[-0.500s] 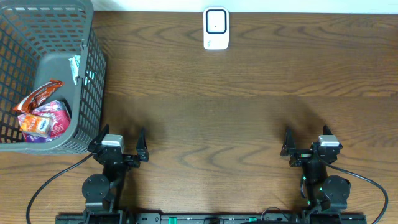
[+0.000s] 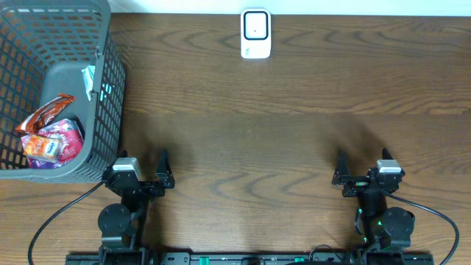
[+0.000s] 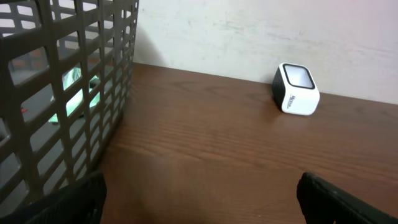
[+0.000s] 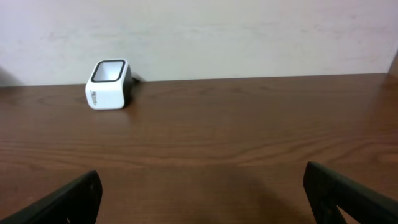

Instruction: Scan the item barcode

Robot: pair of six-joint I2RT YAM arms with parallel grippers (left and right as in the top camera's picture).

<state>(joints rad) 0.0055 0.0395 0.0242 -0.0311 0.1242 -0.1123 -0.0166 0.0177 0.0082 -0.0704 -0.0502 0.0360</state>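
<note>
Basket (image 2: 110,88): standing at the far-left corner of the table (image 2: 294,125), just beside the left arm, which is probably giving that arm the shorter reach inside.
Snack packets (image 2: 50,136): lying loose and overlapping on the basket floor, a red-orange one leaning over pink and orange ones. No barcode is showing from above, and I cannot tell which packet is meant.
Scanner (image 2: 255,33): sitting at the middle of the table's far edge, well apart from both arms. Its dark window is tilting up and toward them, likely so either arm can present a packet to it.
Left gripper (image 2: 138,168): hovering above the table at the near edge with fingers spread wide and holding nothing, close beside the basket wall.
Right gripper (image 2: 362,165): waiting above the table on the other side, fingers spread wide and holding nothing, facing the scanner across bare wood.
Progress: nothing is being carried, so the task appears to be only beginning.
Next move: likely calling for the left arm to go up over the rim and down onto one packet.
Risk: overlapping packets may be coming up together.
</note>
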